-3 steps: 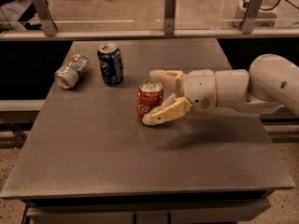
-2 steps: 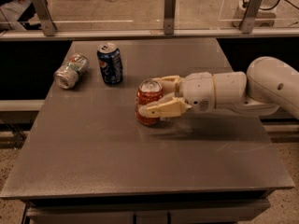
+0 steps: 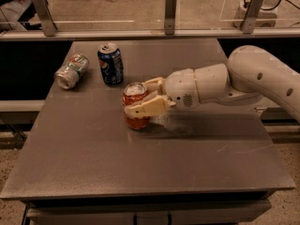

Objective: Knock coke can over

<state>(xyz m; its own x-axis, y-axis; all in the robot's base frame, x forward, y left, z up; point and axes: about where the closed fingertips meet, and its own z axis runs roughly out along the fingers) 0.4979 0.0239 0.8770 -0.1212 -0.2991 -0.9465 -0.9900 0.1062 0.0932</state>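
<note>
The red coke can [image 3: 136,115] stands about upright near the middle of the grey table [image 3: 140,172]. My gripper [image 3: 140,97] reaches in from the right at the can's upper half. One cream finger [image 3: 146,108] crosses the can's front and the other finger [image 3: 153,84] sits behind its silver top, so the can is held between them. The can's lower part shows below the front finger.
A dark blue Pepsi can [image 3: 110,63] stands upright behind and left of the coke can. A silver-and-green can [image 3: 71,71] lies on its side at the far left. A railing with posts [image 3: 170,12] runs behind the table. My white arm [image 3: 253,78] spans the right side.
My gripper moved left with its fingers already around the coke can, pushing the can along, then closed on it. The can has stayed upright.
</note>
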